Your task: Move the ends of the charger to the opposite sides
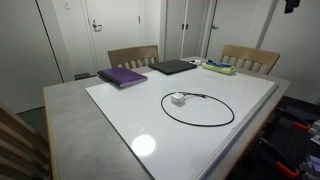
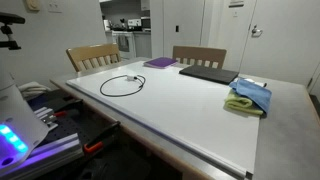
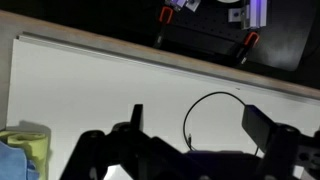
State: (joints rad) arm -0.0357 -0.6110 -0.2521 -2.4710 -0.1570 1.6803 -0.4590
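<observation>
The charger (image 1: 199,121) lies as a thin black loop on the white board, with its small white-grey plug (image 1: 178,99) at the loop's upper left. It also appears in an exterior view, charger (image 2: 121,86), near the board's left corner. The tiny black tip is just visible. In the wrist view my gripper (image 3: 200,125) hangs open high above the board, nothing between its fingers (image 3: 262,125). The charger loop (image 3: 213,97) shows between them, its lower part hidden behind the gripper body. Only one exterior view shows the gripper.
A purple book (image 1: 122,76), a black laptop (image 1: 173,67) and a blue-green cloth (image 2: 248,97) lie along the far side of the white board (image 1: 250,135). Wooden chairs (image 1: 132,56) stand behind the table. Cables and red clamps (image 3: 245,45) sit beyond the board's edge.
</observation>
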